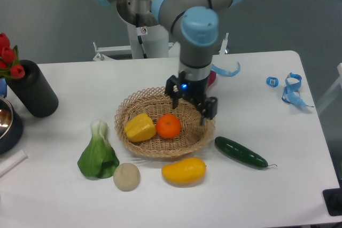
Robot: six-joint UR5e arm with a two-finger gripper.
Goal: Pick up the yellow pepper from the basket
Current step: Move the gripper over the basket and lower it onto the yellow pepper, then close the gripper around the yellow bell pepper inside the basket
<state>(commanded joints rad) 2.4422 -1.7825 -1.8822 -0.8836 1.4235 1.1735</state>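
Observation:
The yellow pepper lies in the left part of the wicker basket, touching a round orange on its right. My gripper hangs over the right half of the basket, above and to the right of the orange and well right of the pepper. Its two black fingers stand apart and hold nothing.
A bok choy, a beige potato and a yellow-orange mango-like fruit lie in front of the basket. A cucumber lies to its right. A black vase with red tulips stands far left. Blue tape bits lie at far right.

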